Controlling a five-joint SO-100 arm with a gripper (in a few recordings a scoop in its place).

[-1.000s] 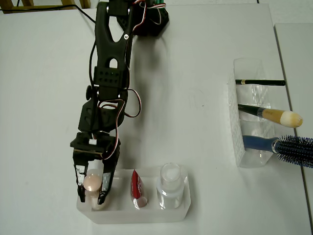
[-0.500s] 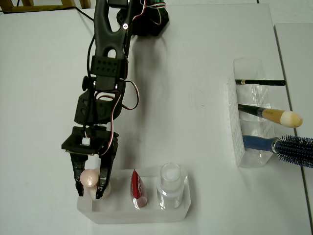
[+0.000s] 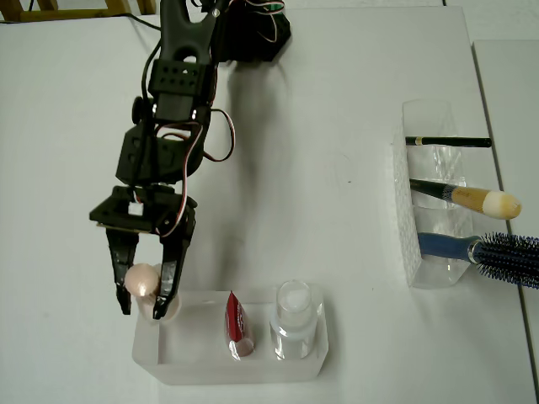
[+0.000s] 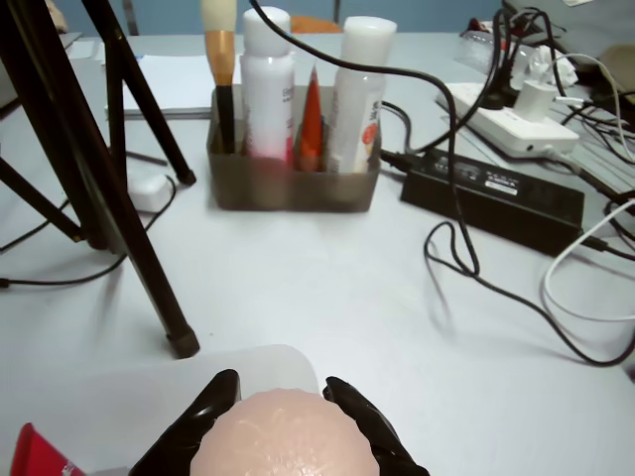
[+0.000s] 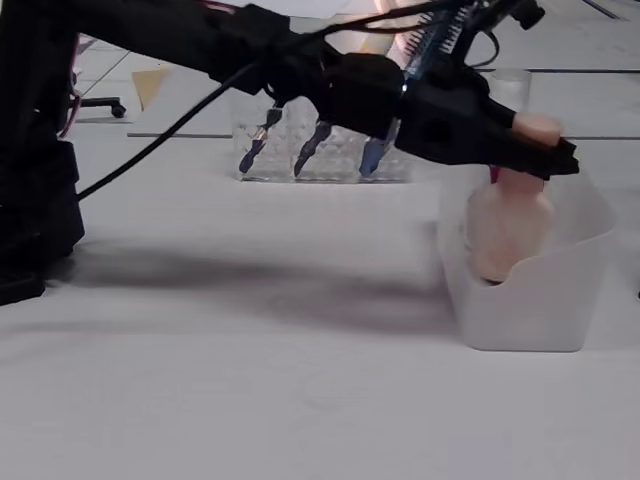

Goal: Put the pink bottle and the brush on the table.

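Note:
The pink bottle (image 3: 141, 280) is held at its neck by my black gripper (image 3: 143, 305), which is shut on it. In the overhead view it hangs over the left end of the translucent tray (image 3: 253, 366). The fixed view shows the pink bottle (image 5: 508, 225) raised, its base still inside the tray (image 5: 530, 300), below the gripper (image 5: 545, 152). In the wrist view its rounded cap (image 4: 283, 441) sits between the black fingers (image 4: 198, 421). The brush (image 3: 467, 199) lies across a clear holder (image 3: 421, 210) at the right. The white table (image 3: 337, 210) spreads between them.
A red tube (image 3: 237, 324) and a clear bottle with white cap (image 3: 293, 318) stand in the same tray. The clear holder also carries a thin dark stick (image 3: 446, 141) and a blue hairbrush (image 3: 505, 254). A seam to another tabletop (image 3: 505, 84) runs at right.
The gripper has risen and drawn back to the left in the overhead view, bringing the pink bottle up from the tray's left compartment to its left edge.

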